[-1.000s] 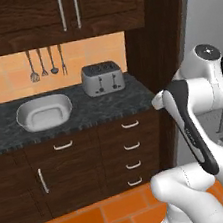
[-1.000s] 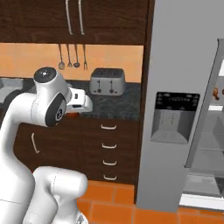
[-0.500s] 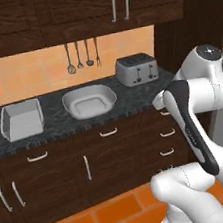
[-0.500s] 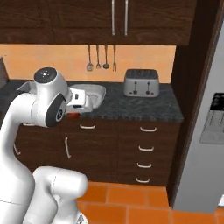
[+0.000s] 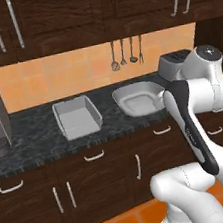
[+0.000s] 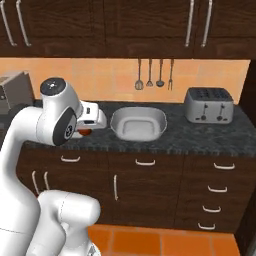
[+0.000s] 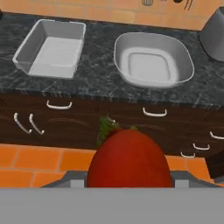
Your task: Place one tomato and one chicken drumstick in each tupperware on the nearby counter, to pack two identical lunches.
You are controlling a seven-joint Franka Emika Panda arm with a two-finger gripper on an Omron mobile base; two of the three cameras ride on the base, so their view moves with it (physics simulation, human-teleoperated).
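On dark marbled stone counter (image 5: 33, 150): rectangular pale grey tub (image 5: 77, 117) beside rounded shallow grey tub (image 5: 139, 99), apart. Gripper (image 7: 129, 180) off counter's front edge, clamped around small red tomato (image 7: 128, 158).

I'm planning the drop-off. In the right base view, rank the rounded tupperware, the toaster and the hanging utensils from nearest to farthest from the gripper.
1. Rounded tupperware: on the counter, just right of the gripper, which holds the tomato.
2. Hanging utensils: on the wall, above and behind the tub.
3. Toaster: far right of the counter.
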